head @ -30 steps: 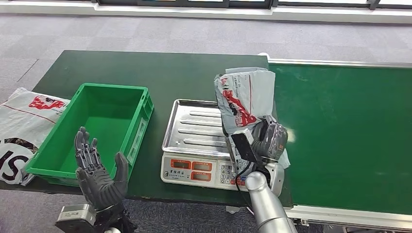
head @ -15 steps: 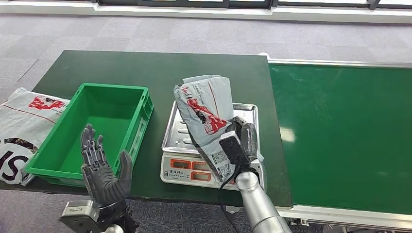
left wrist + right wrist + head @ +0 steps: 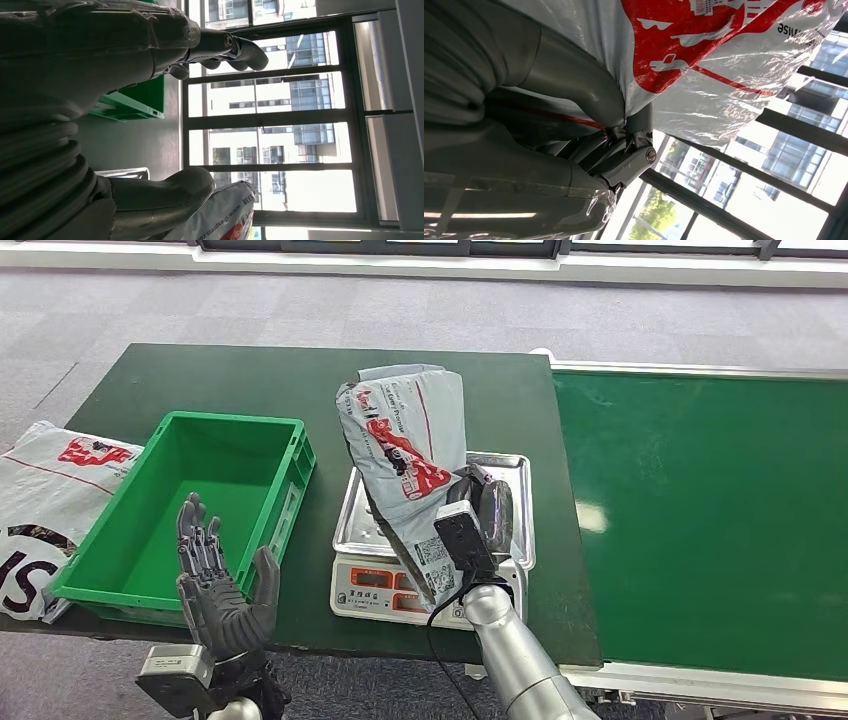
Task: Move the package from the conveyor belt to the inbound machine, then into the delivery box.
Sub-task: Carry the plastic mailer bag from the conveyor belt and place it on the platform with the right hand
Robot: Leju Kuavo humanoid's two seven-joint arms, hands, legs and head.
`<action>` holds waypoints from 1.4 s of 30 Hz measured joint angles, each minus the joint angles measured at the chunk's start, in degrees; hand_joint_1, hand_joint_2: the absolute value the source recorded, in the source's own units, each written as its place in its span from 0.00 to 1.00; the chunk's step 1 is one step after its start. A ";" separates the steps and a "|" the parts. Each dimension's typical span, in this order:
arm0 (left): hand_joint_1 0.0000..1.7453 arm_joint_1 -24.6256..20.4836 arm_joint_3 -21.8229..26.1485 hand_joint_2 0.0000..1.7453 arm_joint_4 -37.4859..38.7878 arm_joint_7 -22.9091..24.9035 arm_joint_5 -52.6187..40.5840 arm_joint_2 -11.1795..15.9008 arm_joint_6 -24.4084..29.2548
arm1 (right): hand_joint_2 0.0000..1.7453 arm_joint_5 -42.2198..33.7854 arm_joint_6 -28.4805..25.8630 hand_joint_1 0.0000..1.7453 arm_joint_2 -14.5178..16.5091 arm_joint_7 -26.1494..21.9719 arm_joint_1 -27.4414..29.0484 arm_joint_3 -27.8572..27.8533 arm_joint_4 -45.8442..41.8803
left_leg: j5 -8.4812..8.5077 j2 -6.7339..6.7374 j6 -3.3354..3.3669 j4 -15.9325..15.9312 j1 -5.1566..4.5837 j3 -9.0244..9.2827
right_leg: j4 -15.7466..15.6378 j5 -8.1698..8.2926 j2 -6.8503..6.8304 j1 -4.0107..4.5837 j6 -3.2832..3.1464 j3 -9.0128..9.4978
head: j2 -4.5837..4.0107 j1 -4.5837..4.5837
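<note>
My right hand [image 3: 487, 515] grips the package [image 3: 408, 458], a grey plastic mailer with red print, upright and raised over the tray of the scale [image 3: 431, 530], which I take to be the inbound machine. Package is off the conveyor belt [image 3: 700, 520], so pickup looks done. Can't tell if its lower end touches the tray; weighing not finished by my read. Left hand [image 3: 222, 590] holds nothing, fingers spread, palm up by the green delivery box [image 3: 290, 480]. Left: set down, then move into box
</note>
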 joint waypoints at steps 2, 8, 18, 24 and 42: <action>0.00 -0.02 -0.01 1.00 0.07 0.00 0.00 0.01 0.05 | 1.00 -0.01 -0.16 1.00 -0.01 0.00 -0.10 0.11 0.11 | 0.00 0.00 0.00 0.00 0.00 0.00 | 0.00 0.00 0.00 0.00 0.00 0.00 | -0.01 0.00; 0.00 -0.44 -0.48 1.00 0.55 -0.01 0.14 0.05 0.36 | 1.00 0.14 -3.91 1.00 0.28 0.00 -2.78 0.48 3.35 | 0.01 0.01 -0.01 0.00 0.00 0.01 | 0.00 0.01 0.01 0.01 -0.01 -0.01 | -0.01 0.00; 0.00 -1.26 -1.16 1.00 1.23 -0.02 0.55 0.15 1.22 | 1.00 0.42 -11.25 1.00 0.44 4.70 -9.19 -0.29 12.81 | 0.02 0.00 -0.02 0.01 0.00 0.01 | 0.00 0.05 0.01 0.01 -0.03 0.00 | -0.01 0.01; 0.00 -1.27 -1.20 1.00 1.28 -0.02 0.51 0.15 1.56 | 1.00 5.57 -15.48 0.75 0.44 12.39 -10.66 -1.27 15.77 | 0.02 0.01 -0.02 0.01 0.00 0.01 | 0.00 0.05 0.02 0.01 -0.03 -0.03 | -0.01 0.00; 0.00 -1.55 -1.20 1.00 1.99 -0.02 0.42 0.15 1.03 | 1.00 9.29 -8.07 0.00 0.44 15.69 -11.19 -0.61 21.00 | 0.02 0.02 -0.02 0.01 0.00 0.01 | 0.00 0.05 0.04 0.01 -0.03 -0.04 | -0.01 0.02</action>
